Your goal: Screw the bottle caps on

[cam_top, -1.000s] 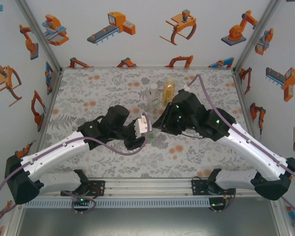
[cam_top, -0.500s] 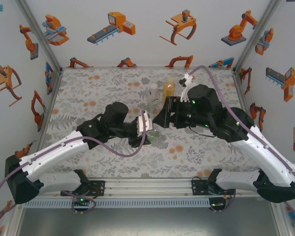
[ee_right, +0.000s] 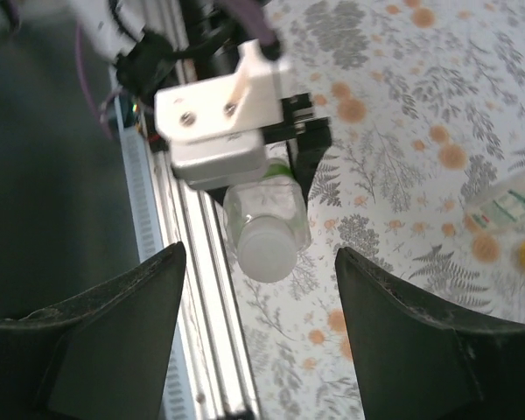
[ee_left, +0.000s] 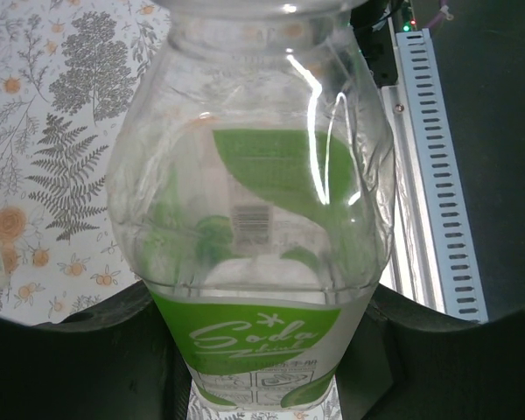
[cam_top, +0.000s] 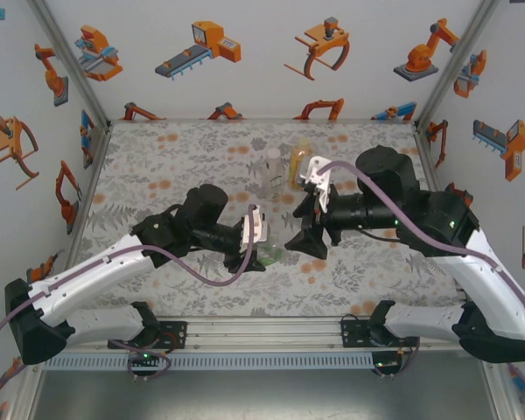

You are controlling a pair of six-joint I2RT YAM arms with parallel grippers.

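From above, my left gripper (cam_top: 259,248) pinches the green-tinted bottle (cam_top: 271,255), with my right gripper (cam_top: 304,238) just beside it. Left wrist: crinkled clear plastic and a green label reading "Soda". Right wrist: my fingers (ee_right: 114,332) are spread, clear of the bottle's pale round cap (ee_right: 269,252).

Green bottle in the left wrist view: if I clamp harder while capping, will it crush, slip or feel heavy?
The bottle looks empty, seen clear through, so probably light. Its thin walls show creases and dents, so it likely buckles under a harder squeeze. The glossy plastic and label may let it twist in the grip under capping torque.
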